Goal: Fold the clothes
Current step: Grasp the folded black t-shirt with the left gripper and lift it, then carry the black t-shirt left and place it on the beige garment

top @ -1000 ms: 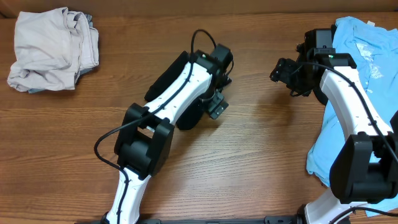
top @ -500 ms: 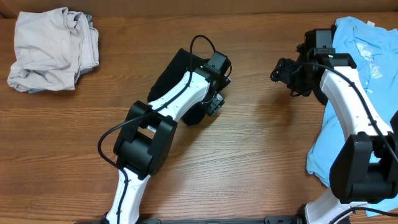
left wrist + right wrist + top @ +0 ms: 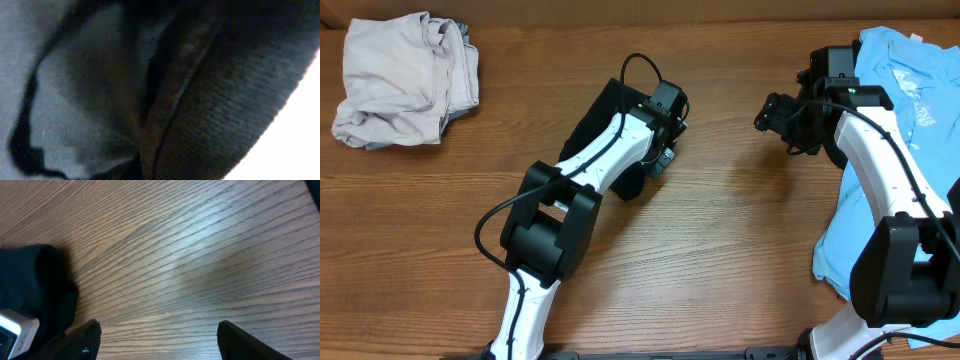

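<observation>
Clothes under inspection: black T-shirt (image 3: pixel 220 95), bunched near mid-bench beneath the left arm (image 3: pixel 610 140). Left jaws are closed, by all appearance pinching a fold of it. The wrist view shows only dark knit cloth pressed close, with the fingers themselves hidden. Right jaws stand open above bare bench (image 3: pixel 740 250), holding nothing, near the shirt's edge. Outward: light-blue tee (image 3: pixel 910 90) lies beneath the right arm at the right edge; cream garment (image 3: pixel 405 80) is heaped at the far left corner, well apart. Judgement: fabric is light, limp, not slippery, and will sag and crease. It is best taken at hem or shoulder seams, two corners together.
</observation>
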You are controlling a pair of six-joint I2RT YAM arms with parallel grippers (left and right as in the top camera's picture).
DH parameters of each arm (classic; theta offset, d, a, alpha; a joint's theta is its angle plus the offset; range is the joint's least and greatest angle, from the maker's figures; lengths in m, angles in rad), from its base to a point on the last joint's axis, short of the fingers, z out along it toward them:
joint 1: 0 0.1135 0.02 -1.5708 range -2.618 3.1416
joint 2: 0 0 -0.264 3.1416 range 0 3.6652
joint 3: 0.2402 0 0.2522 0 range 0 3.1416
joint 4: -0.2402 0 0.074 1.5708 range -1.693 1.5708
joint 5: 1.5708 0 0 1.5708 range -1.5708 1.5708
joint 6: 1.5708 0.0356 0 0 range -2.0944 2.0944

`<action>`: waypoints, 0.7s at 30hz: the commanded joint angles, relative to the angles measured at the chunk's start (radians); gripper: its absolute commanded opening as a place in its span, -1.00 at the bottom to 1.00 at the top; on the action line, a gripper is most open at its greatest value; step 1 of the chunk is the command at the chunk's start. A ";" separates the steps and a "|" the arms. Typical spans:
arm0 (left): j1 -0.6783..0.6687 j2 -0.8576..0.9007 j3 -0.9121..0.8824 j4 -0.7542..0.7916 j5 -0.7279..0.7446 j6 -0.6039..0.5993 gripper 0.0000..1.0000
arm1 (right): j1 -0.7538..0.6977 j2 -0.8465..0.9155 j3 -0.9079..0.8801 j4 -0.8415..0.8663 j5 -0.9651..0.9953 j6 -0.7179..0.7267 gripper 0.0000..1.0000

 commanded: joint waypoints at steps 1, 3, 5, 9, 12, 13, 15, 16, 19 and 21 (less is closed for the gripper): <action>0.034 -0.007 0.126 -0.116 0.016 -0.042 -0.92 | -0.003 -0.019 0.020 0.004 0.006 -0.005 0.56; 0.059 -0.008 0.221 -0.205 0.012 -0.041 -0.92 | -0.003 -0.019 0.020 0.004 0.006 -0.005 0.57; 0.089 -0.008 0.331 -0.295 -0.001 -0.041 -0.92 | -0.003 -0.019 0.020 0.004 0.006 -0.005 0.57; 0.163 -0.008 0.591 -0.456 -0.032 -0.039 -0.92 | -0.003 -0.019 0.020 0.004 0.006 -0.005 0.57; 0.217 -0.008 0.748 -0.518 -0.066 -0.039 -0.92 | -0.003 -0.019 0.020 0.003 0.006 -0.005 0.57; 0.238 -0.008 0.797 -0.532 -0.078 -0.039 -0.92 | -0.003 -0.019 0.020 0.002 0.006 -0.005 0.57; 0.279 -0.008 0.879 -0.554 -0.095 -0.035 -0.92 | -0.003 -0.019 0.020 0.000 0.006 -0.005 0.57; 0.299 -0.008 0.913 -0.563 -0.103 -0.032 -0.92 | -0.003 -0.019 0.020 -0.003 0.006 -0.005 0.57; 0.368 -0.008 0.994 -0.579 -0.147 -0.023 -0.92 | -0.003 -0.019 0.020 -0.011 0.006 -0.005 0.57; 0.411 -0.008 1.024 -0.580 -0.190 -0.013 -0.92 | -0.003 -0.019 0.020 -0.016 0.006 -0.005 0.57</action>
